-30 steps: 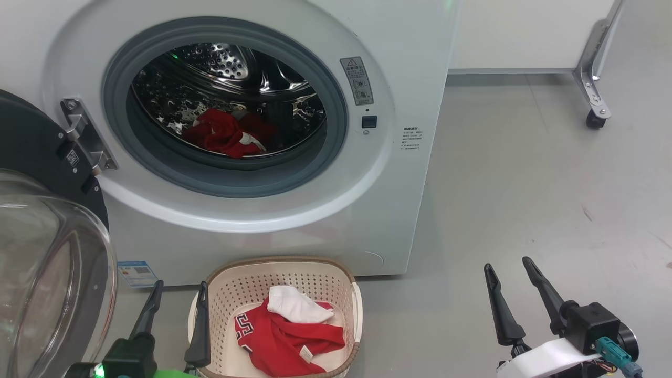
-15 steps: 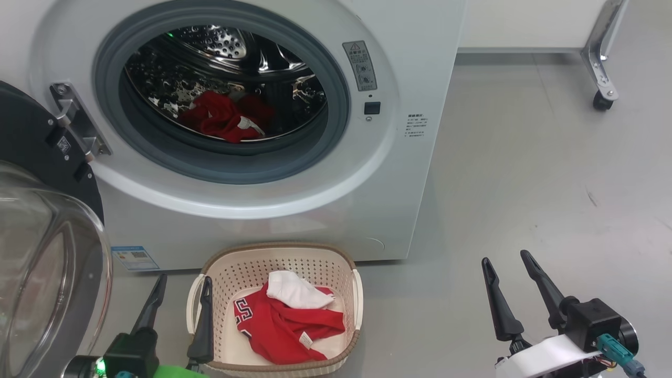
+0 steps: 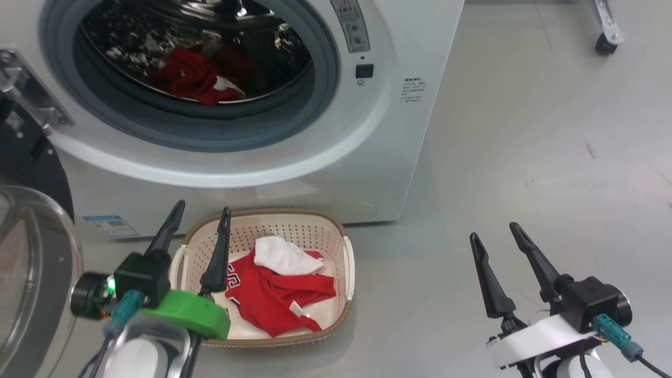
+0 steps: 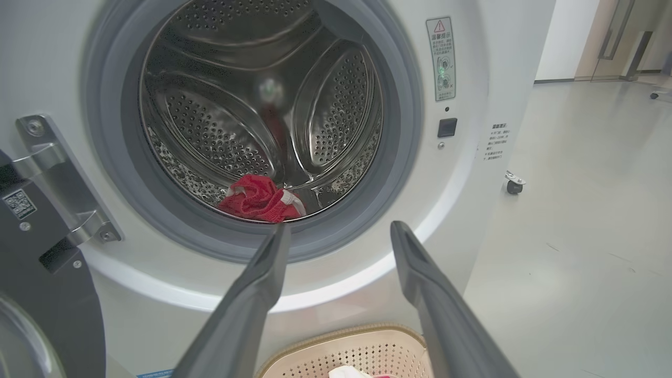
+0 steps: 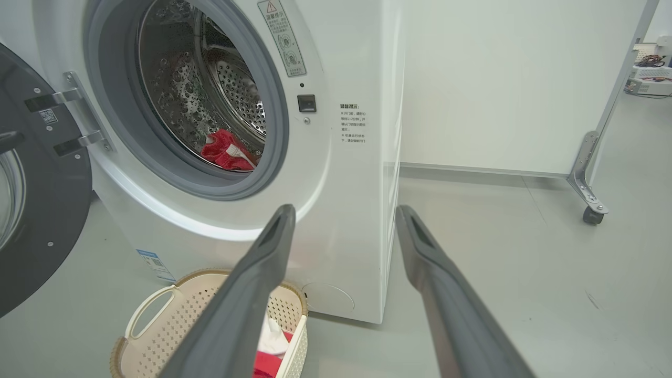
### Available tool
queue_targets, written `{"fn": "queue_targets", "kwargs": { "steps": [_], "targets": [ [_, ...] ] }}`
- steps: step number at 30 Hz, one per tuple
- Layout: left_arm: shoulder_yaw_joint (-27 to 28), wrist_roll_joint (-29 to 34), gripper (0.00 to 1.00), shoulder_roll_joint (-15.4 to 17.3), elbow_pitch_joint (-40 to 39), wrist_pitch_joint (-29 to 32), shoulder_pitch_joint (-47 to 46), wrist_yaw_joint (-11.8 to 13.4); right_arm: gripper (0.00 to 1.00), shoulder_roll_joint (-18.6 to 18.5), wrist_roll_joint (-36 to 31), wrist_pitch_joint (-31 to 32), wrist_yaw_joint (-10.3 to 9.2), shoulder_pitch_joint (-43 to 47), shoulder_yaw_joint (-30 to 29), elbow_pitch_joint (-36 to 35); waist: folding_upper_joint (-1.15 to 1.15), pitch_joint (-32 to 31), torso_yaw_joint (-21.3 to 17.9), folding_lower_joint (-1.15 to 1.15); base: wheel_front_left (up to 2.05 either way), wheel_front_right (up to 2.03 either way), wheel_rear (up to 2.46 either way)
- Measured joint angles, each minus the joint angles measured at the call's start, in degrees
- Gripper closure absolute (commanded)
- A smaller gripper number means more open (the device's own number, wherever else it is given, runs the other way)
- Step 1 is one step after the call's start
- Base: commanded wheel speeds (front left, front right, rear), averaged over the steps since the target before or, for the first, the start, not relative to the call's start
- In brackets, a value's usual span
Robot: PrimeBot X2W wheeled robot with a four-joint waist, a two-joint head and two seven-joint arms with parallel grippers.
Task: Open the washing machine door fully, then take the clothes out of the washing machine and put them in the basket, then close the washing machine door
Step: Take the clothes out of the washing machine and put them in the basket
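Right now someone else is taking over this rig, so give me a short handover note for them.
Left gripper: open, empty, at the left end of the basket, aimed at the drum.
Right gripper: open, empty, above bare floor right of the washing machine.
Done: door swung open to the left; red-and-white garment lies in the basket.
Left: red garment in the drum to the basket, then close the door.

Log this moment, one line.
door: open | drum: red garment inside | basket: red and white clothes | left end effector: open, empty | right end effector: open, empty
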Motion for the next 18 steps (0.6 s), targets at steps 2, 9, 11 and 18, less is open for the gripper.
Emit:
{"fn": "queue_targets", "kwargs": {
  "steps": [2,9,11,18],
  "targets": [
    [-0.3,0.0,0.00,0.1,0.9,1.0,-2.5,-0.3,0.00,0.1,0.0,0.0,0.02,-0.8,0.4,-0.4,0.00,1.4,-0.4,0.00,0.00,0.00,0.00],
    [0.4,0.1,0.00,1.0,5.6,5.7,-13.1,-1.2,0.00,0.6,0.6,0.0,0.98,-3.4,2.9,-1.1,0.00,6.5,-1.9,0.00,0.00,0.00,0.00],
    [1.1,0.2,0.00,1.6,7.4,7.4,-15.6,-1.2,0.00,0.8,0.6,0.0,1.41,-4.2,3.7,-1.1,0.00,8.0,-2.5,0.00,0.00,0.00,0.00],
    [3.0,1.5,0.00,5.3,11.9,12.9,-25.7,-1.2,0.00,1.3,1.7,-0.3,1.83,-7.1,4.9,-1.1,0.00,13.0,-4.8,0.00,0.00,0.00,0.00]
  ]
}}
